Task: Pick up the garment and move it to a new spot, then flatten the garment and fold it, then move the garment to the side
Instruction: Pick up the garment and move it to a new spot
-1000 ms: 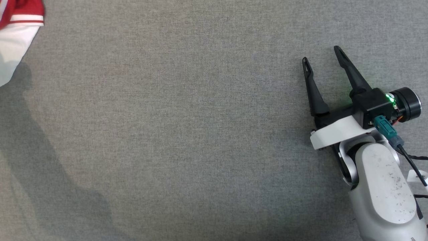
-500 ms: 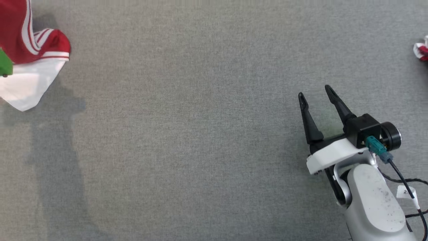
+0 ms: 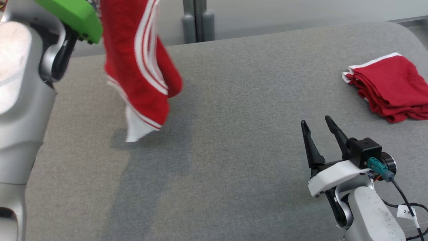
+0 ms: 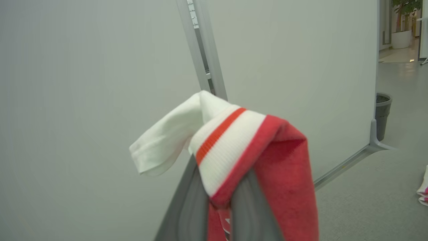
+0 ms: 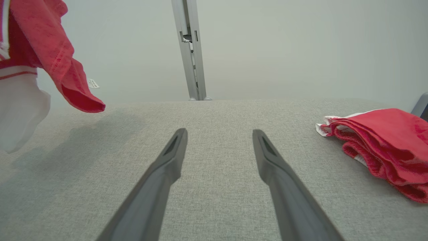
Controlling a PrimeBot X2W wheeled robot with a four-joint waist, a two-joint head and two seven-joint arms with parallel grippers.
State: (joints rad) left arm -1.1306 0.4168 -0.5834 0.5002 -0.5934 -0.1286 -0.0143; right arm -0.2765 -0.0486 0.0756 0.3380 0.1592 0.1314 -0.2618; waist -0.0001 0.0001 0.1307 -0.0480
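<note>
Head view: camera has tilted up; garment [image 3: 140, 77] now hangs over counter [image 3: 250, 100].
Left pincer [image 4: 219, 197]: clamped on garment.
Right pincer [image 3: 315, 121]: wide, empty.
Next: I judge set-down.

— Where does the head view look from?
— High over the grey table [image 3: 234, 117], tilted forward and down, reaching its far edge and the post [image 3: 197, 20] behind.
— And the wrist views?
— The right one lies low, level across the table past the right gripper [image 5: 219, 137]. The left sits high, very near the garment [image 4: 254, 150], facing a pale wall [image 4: 83, 100].
— What overlaps?
— Head and right wrist share post, garment and folded red pile [image 3: 391, 87].
</note>
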